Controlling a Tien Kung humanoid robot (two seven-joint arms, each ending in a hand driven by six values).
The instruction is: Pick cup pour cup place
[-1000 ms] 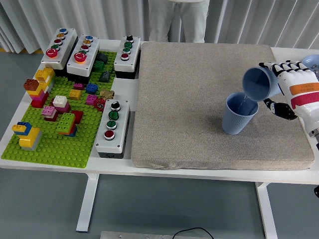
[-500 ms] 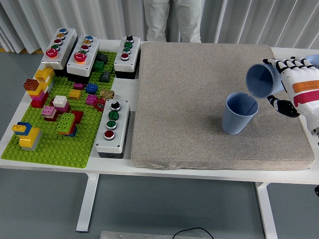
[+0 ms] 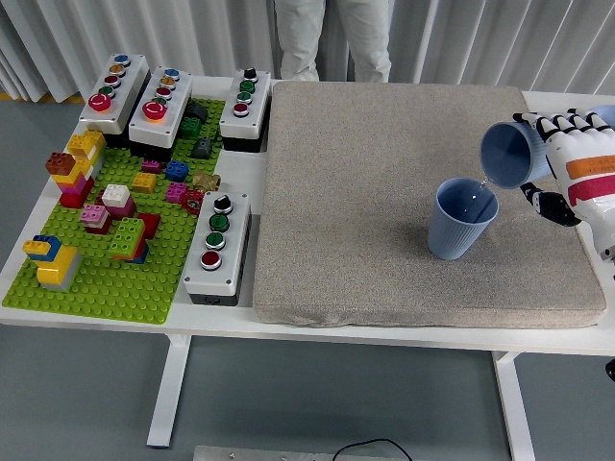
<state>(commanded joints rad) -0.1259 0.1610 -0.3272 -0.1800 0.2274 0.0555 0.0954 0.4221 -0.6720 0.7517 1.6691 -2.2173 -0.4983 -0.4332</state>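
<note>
Over the grey mat, the right robot hand clasping the tilted cup has drifted slightly right — mouth facing left-down, axis near horizontal, above the standing cup.

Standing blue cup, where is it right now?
Head view: the standing cup is on the mat's right side, just below the tilted cup in the right robot hand.

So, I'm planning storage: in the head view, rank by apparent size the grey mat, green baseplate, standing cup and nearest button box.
Largest to smallest:
1. Grey mat
2. Green baseplate
3. Nearest button box
4. Standing cup
The last two look fairly close.
</note>
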